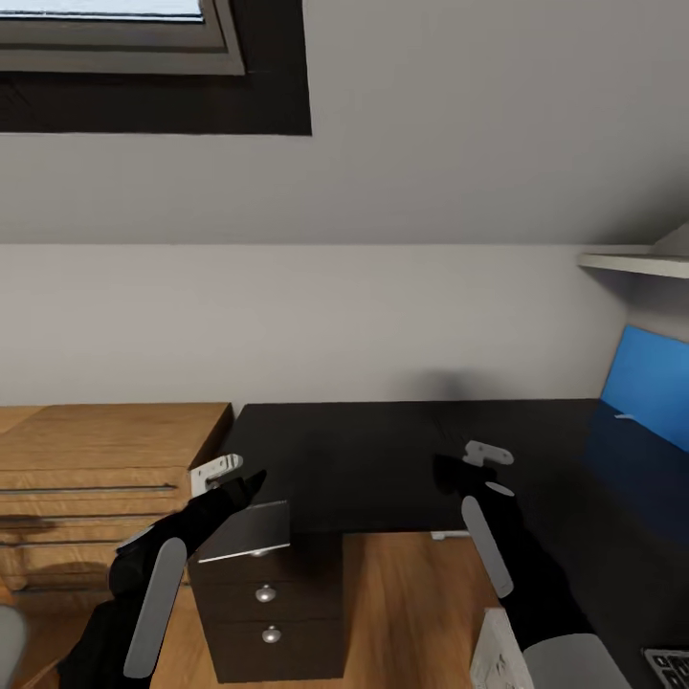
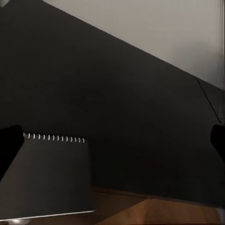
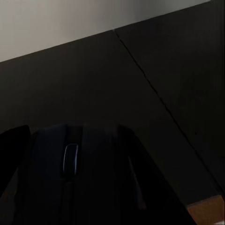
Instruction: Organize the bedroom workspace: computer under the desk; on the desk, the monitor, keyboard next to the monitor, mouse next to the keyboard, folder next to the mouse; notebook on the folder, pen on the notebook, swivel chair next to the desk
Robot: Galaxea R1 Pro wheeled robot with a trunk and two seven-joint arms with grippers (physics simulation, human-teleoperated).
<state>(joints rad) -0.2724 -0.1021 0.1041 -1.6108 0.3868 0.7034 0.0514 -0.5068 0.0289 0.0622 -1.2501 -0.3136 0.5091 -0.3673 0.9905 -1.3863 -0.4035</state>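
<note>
The desk (image 1: 383,459) has a glossy black top that spans the middle of the head view. My left gripper (image 1: 247,481) hovers over its near left corner. In the left wrist view its fingers (image 2: 9,145) stand wide apart. The grey notebook (image 1: 245,532) with a spiral edge sits just under that gripper and overhangs the desk's front edge; the notebook (image 2: 49,178) touches neither finger. My right gripper (image 1: 448,474) is low over the desk's front middle, shut on the black mouse (image 3: 79,178). A thin white pen (image 1: 624,416) lies far right on the desk.
Black drawers (image 1: 268,603) hang under the desk's left end. A light wood drawer unit (image 1: 96,469) stands left of it. A blue back panel (image 1: 651,383) and a white shelf (image 1: 632,260) are at right. The keyboard (image 1: 670,665) and a white box, the computer (image 1: 498,660), show bottom right.
</note>
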